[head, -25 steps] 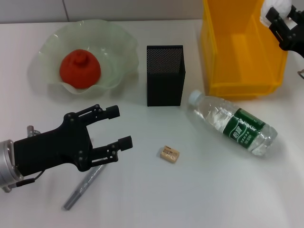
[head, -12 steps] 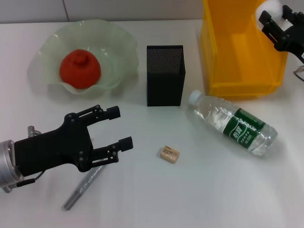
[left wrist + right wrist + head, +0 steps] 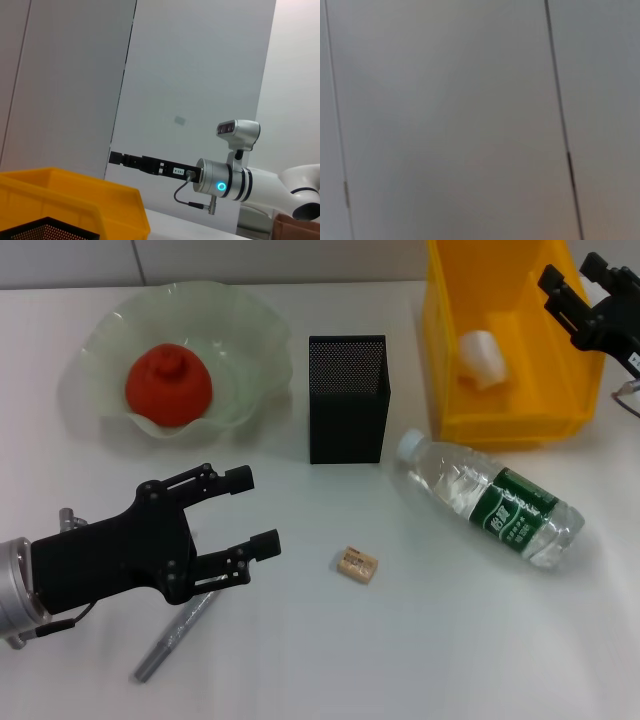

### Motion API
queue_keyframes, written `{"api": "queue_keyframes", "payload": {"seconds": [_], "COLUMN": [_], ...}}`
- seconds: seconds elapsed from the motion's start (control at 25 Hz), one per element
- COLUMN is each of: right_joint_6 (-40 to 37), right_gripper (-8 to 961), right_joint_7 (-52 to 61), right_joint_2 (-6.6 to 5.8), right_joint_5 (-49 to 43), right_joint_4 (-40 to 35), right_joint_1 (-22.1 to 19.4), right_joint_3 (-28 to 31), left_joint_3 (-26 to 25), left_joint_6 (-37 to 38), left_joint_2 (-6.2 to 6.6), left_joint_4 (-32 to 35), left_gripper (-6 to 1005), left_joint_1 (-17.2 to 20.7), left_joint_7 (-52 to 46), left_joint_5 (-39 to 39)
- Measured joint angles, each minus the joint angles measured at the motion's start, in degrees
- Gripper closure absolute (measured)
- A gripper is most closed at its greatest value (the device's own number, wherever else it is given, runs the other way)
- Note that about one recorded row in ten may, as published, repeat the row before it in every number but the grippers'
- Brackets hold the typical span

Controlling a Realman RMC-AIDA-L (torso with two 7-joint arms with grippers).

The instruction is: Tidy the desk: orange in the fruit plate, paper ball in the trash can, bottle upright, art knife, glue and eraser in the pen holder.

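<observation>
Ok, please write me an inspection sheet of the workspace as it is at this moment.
Surface: white desk.
Job's things: orange in the green fruit plate; paper ball inside the yellow bin; water bottle lying on its side; eraser on the desk; grey pen-shaped tool partly under the left gripper; black mesh pen holder upright; glue not seen.
Clutter: nothing seen.
Grippers: left gripper open, empty, well above the desk over the tool; right gripper open, empty, above the bin's far right corner.
Cables: a thin cable under the right gripper.
Surroundings: grey wall panels.
</observation>
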Motion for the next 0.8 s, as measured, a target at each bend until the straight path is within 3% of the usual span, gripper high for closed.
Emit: {"api": "queue_keyframes", "payload": {"seconds": [0.32,0.44,0.52,0.8], "right_joint_6": [-5.37,-8.5,-13.09,-19.13], "right_gripper": [366,365,365,365], "right_joint_7": [10.27,17.68,27.92,40.16], "right_joint_2": [-0.3,-0.42,-0.74,-0.87], "right_joint_5": [-2.27,-8.07,-17.07,-29.24], "right_joint_4": [-5.37,-10.44,-16.1,-26.16], "right_joint_1": [-2.24,-3.88,-4.5,-4.29], "right_joint_3": [-3.55,-3.31,-1.64,0.7], "left_joint_3": [-0.31,-0.32,-0.31,-0.4], "left_joint_6": [0.09,0.09,0.09,0.03], "left_joint_2": [0.03,0.06,0.06,0.08], "left_joint_4": [0.0,0.0,0.0,0.0], "left_gripper": [217,217,217,217], "left_joint_1": [0.0,0.02,0.06,0.09], "left_joint_7": [0.0,0.0,0.0,0.0], "left_joint_5": [0.0,0.0,0.0,0.0]}}
